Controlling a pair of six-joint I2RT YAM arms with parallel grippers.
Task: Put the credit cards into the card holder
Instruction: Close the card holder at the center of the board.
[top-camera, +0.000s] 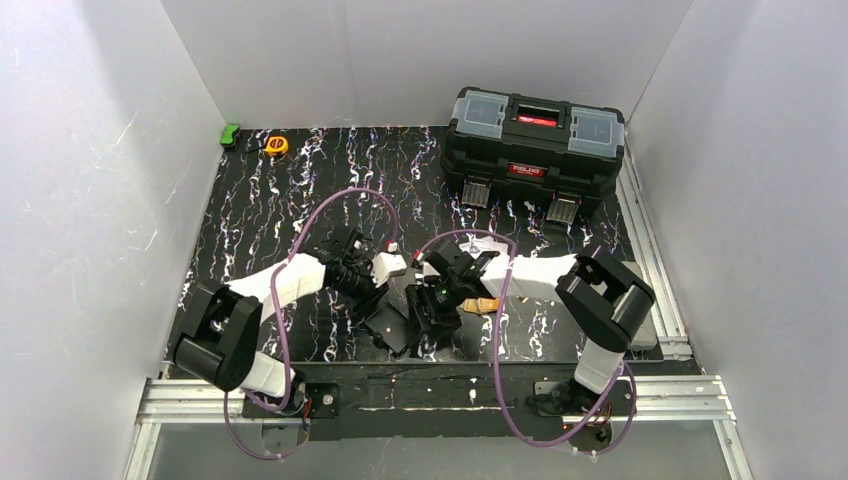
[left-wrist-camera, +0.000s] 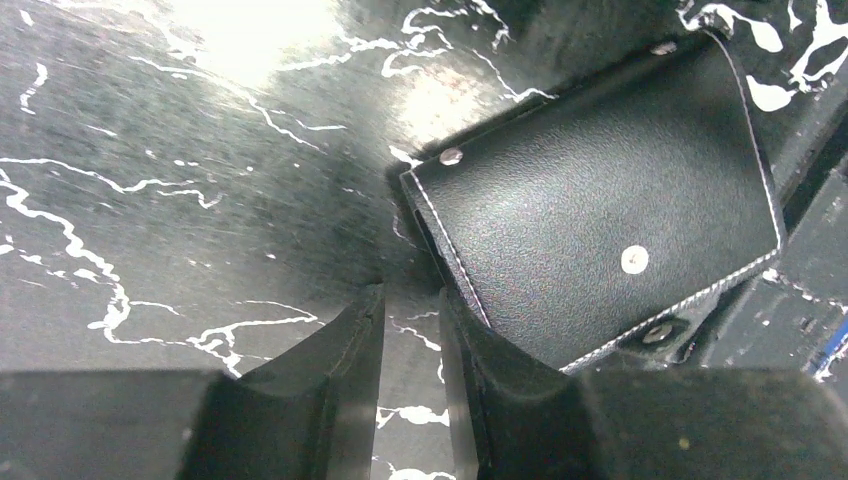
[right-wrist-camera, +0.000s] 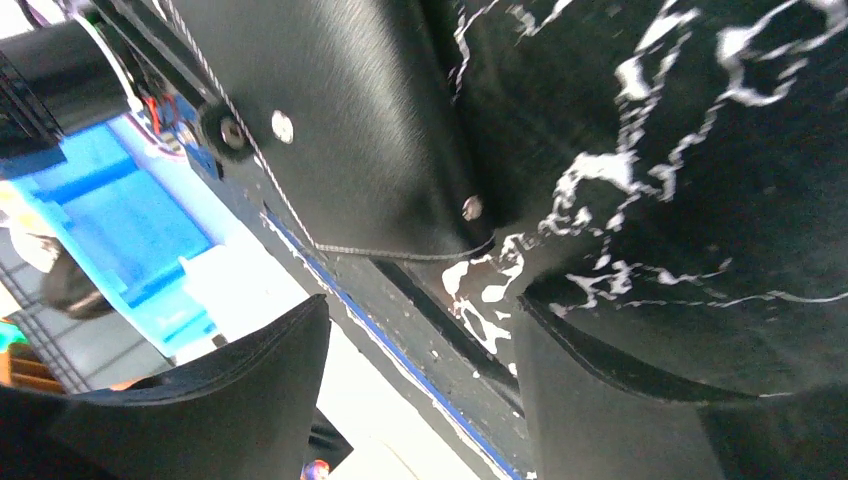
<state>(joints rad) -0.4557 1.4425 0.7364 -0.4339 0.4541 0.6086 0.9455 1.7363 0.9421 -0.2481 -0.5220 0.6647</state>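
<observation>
Jaws, left gripper (left-wrist-camera: 410, 305) narrow beside card holder (left-wrist-camera: 600, 200), right gripper (right-wrist-camera: 422, 310) wide

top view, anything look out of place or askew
The black leather-like card holder lies skewed near the marbled table's front edge, and an orange-yellow card lies loose to its right, not yet in it.

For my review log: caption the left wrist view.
Left claw, fingers narrowly parted, at the stitched edge of the black card holder on the marbled table.
</observation>
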